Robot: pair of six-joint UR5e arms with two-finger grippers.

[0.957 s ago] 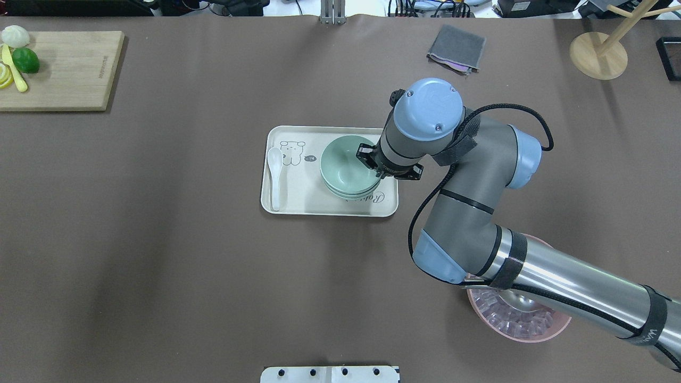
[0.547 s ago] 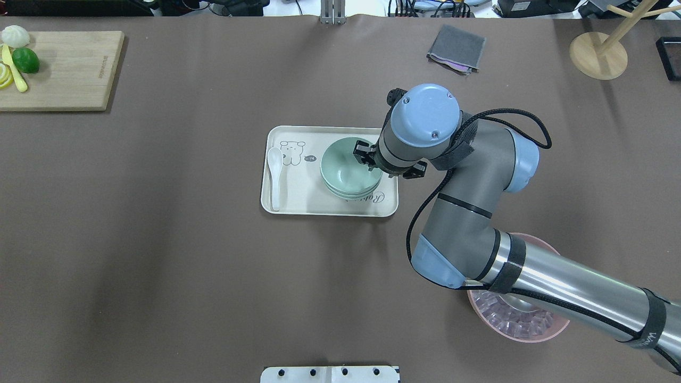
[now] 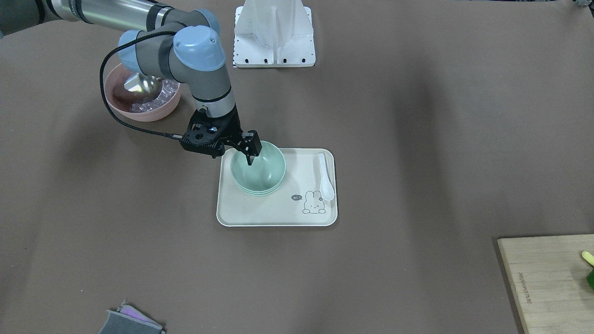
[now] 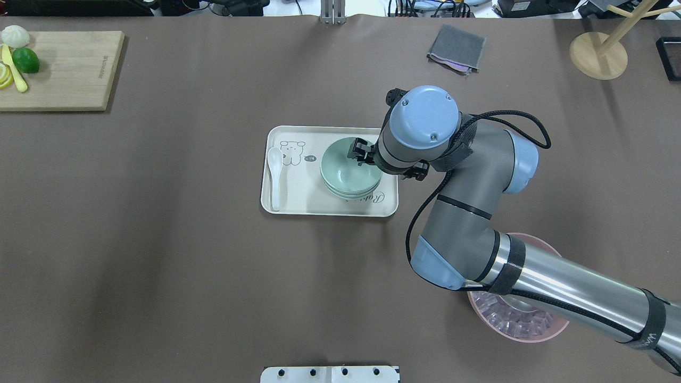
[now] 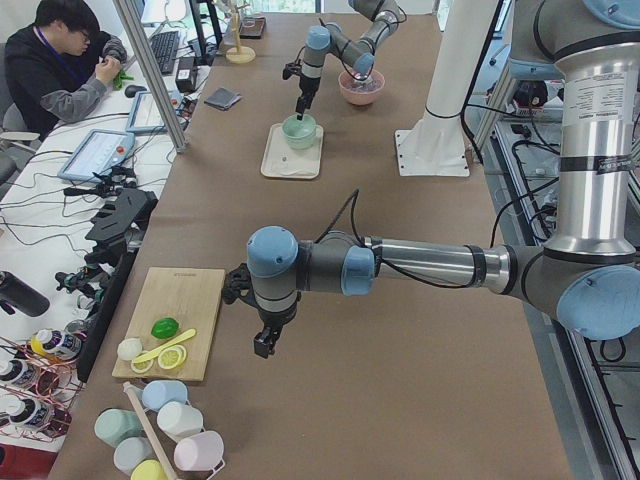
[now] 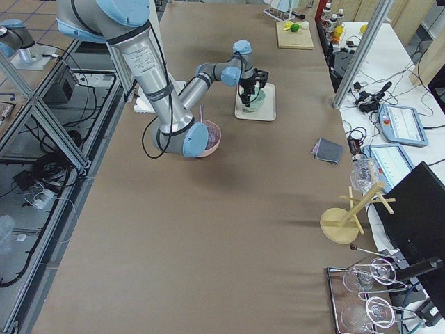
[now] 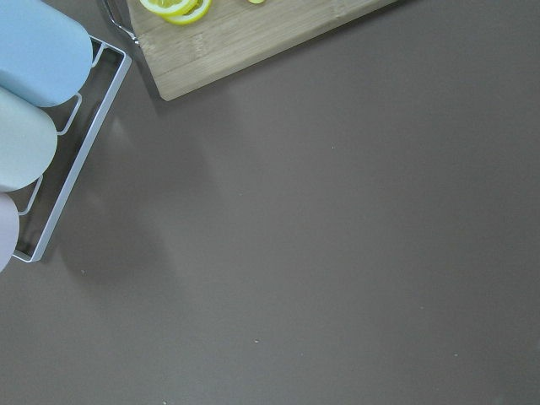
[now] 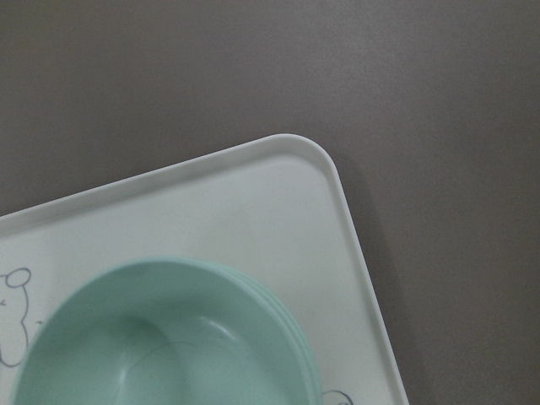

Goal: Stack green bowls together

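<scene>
The green bowls (image 4: 343, 173) sit nested in one stack on the right part of a cream tray (image 4: 298, 205); the stack also shows in the front view (image 3: 260, 175) and the right wrist view (image 8: 169, 337). My right gripper (image 4: 357, 153) hangs over the stack's far-right rim, open, with one fingertip (image 3: 250, 160) dipping toward the top bowl's inside and nothing held. My left gripper (image 5: 262, 345) shows only in the left side view, near a cutting board; it is empty, but I cannot tell whether it is open or closed.
A white spoon (image 4: 274, 170) lies along the tray's left side. A pink bowl (image 4: 526, 330) with a metal scoop sits under the right arm. A cutting board (image 4: 64, 69) with fruit, a grey cloth (image 4: 456, 48) and a wooden stand (image 4: 598, 56) line the far edge.
My right gripper has opened, staying almost in place over the stack. The bowl stack has stayed in place.
</scene>
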